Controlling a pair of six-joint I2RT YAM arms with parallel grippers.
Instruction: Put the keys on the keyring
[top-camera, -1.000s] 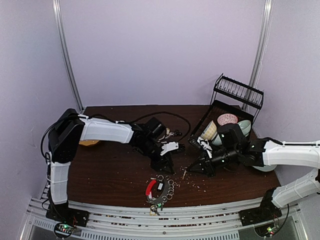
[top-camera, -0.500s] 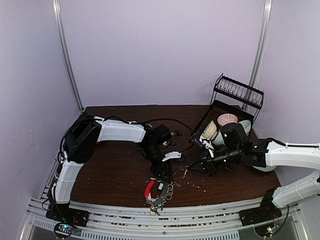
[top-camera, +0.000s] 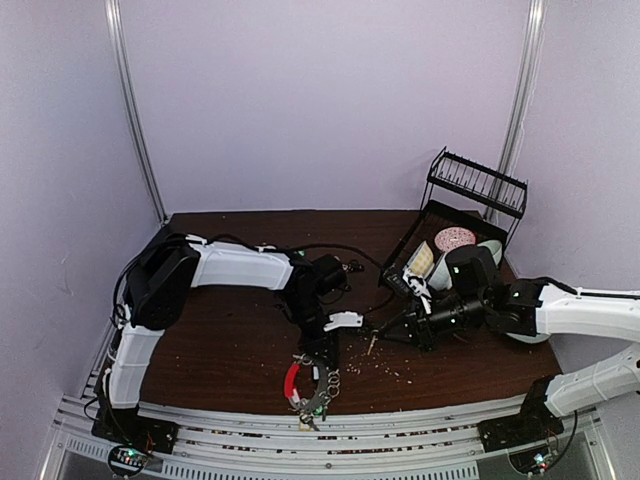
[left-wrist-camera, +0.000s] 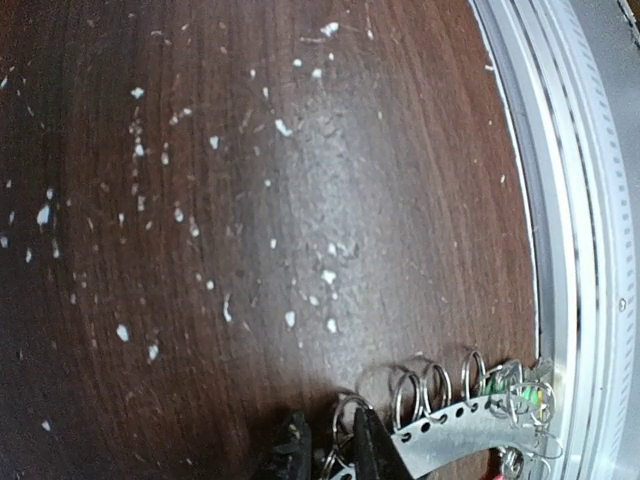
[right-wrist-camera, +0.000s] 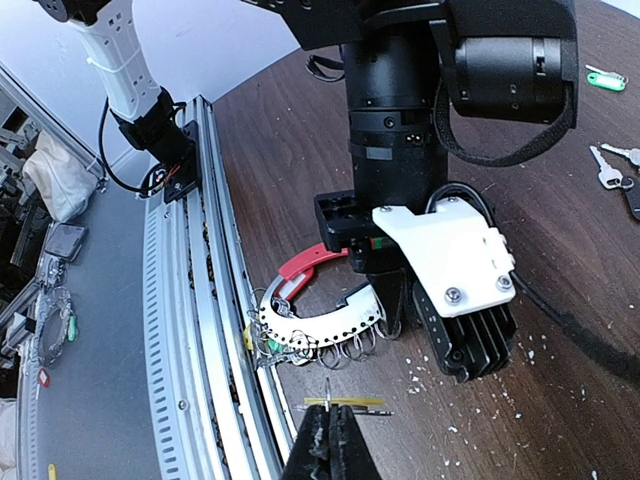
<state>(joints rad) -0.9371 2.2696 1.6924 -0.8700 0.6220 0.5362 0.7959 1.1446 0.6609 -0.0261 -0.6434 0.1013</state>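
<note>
Lowered and drawn toward the near edge since the earlier frame, the left pincer (top-camera: 322, 360) is now seen directly over the keyring (top-camera: 305, 385), where before it was held farther back on the worktop (top-camera: 230, 340). The right pincer (top-camera: 378, 338) has hardly been moved.

The keyring is laid at the front edge of the worktop, partly over the metal rail (left-wrist-camera: 570, 200). It is made up of 1 red arc (right-wrist-camera: 305, 265) joined to 1 silver perforated band (left-wrist-camera: 445, 430), and small wire loops (left-wrist-camera: 405, 395) are threaded through the band's holes.

In the left wrist view, the 2 dark fingertips (left-wrist-camera: 290, 455) are shown drawn close together, with 1 wire loop in the narrow gap between them. Whether that loop is actually clamped cannot be told.

The right pincer is clenched, its tips pressed together and aimed at the keyring from the right. A thin yellowish sliver (right-wrist-camera: 345, 403) is seen just ahead of those tips; whether it is pinched cannot be told.

Loose silver keys (right-wrist-camera: 608, 172) and 1 green tag (right-wrist-camera: 605, 78) are scattered just behind the left arm. White crumbs (left-wrist-camera: 290, 319) are sprinkled across the dark wood. At the back right, a black dish rack (top-camera: 476, 185) is stood with bowls (top-camera: 455, 238) inside.
</note>
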